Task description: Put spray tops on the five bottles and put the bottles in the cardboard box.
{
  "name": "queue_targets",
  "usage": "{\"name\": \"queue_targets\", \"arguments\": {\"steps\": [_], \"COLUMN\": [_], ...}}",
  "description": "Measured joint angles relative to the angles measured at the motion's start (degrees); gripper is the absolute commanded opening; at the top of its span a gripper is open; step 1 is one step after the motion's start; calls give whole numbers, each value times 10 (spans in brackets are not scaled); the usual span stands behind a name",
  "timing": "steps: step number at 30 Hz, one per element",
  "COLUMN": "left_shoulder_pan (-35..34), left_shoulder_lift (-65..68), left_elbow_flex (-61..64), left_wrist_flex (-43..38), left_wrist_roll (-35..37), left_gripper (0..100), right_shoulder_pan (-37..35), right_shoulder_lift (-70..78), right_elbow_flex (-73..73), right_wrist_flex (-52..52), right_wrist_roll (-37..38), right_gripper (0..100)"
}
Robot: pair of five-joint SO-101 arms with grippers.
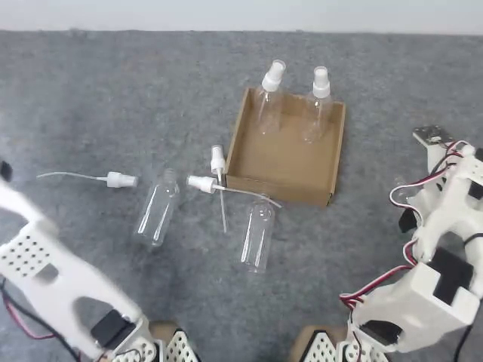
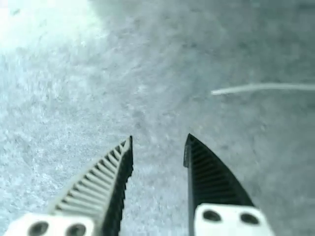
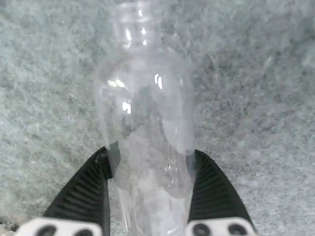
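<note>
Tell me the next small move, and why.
Probably move the open left end effector toward the spray top's tube and grasp it: the right end effector holds an uncapped bottle awaiting a top.

Place: I take this for a robotics lab or test bench, not a home or a shop.
Surface: a grey mat (image 1: 90, 90) like felt covers the whole table, with a strip of plain pale wall (image 1: 226, 13) along its far edge.
Machines: I see two white arms (image 1: 53, 279) at the near edge, with printed-looking shells and bare red, black and white wires (image 1: 366, 290).
Props: clear bottles (image 1: 157, 207), loose spray tops (image 1: 121, 179) and a shallow cardboard box (image 1: 279, 188) lie spread out on the mat.
</note>
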Motion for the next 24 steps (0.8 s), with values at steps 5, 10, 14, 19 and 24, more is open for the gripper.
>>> {"name": "queue_targets", "arguments": {"steps": [5, 10, 14, 19, 24], "left_shoulder_pan": [54, 126, 182, 249, 267], "left_shoulder_lift": [-144, -334, -420, -418, -362], "left_elbow_flex": [244, 507, 611, 619, 623], "left_wrist_flex": [0, -60, -149, -214, -243], "left_wrist_roll": [-103, -211, -259, -283, -353], "left_gripper": [157, 216, 222, 222, 222], "right_shoulder_pan": [0, 0, 0, 0, 0], "right_shoulder_lift": [0, 0, 0, 0, 0], "right_elbow_flex": [0, 0, 0, 0, 0], "right_wrist_flex": [0, 0, 0, -12, -16], "right_wrist_roll": [0, 4, 4, 4, 4], "right_gripper": [6, 6, 7, 7, 8]}}
